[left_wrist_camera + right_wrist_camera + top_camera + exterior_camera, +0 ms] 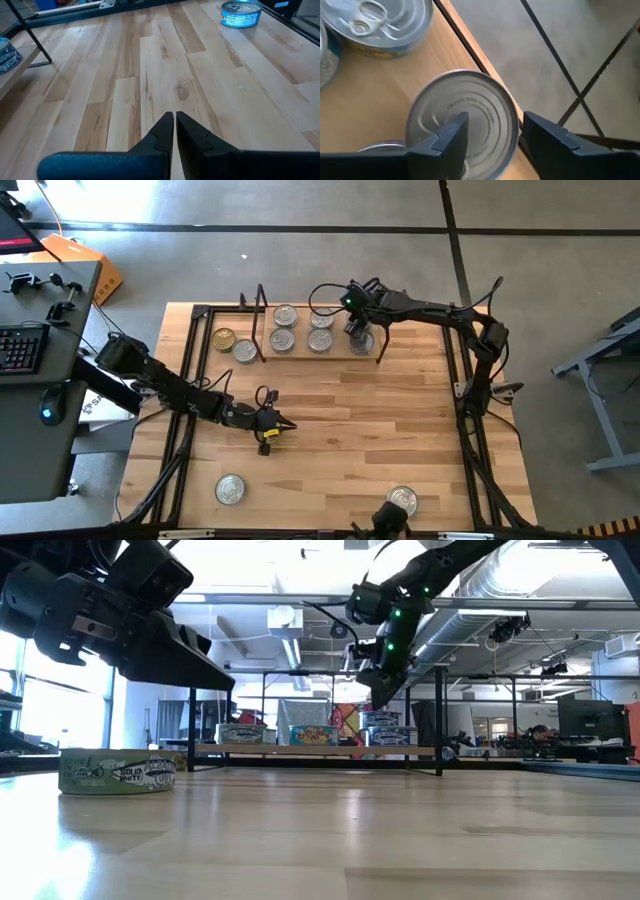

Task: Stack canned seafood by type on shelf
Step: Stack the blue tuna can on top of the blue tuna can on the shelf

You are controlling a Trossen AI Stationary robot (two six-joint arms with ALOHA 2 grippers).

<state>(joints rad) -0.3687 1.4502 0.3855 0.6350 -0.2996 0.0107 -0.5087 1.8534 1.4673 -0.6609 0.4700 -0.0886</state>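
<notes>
Surface: light plank table [340, 420].
Shelf [300, 352]: at the table's far edge, holding several tins.
Right gripper [360, 332]: above the shelf's right end, fingers apart astride a silver-lidded tin [462, 125]; grip uncertain.
Left gripper [287, 427]: fingers together, empty, in front of the shelf.

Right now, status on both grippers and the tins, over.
Right gripper over shelf, fingers straddling edge of silver tin; grip unconfirmed. Left gripper shut, empty, mid-table. Two tins loose near front edge. Nothing in the way.
</notes>
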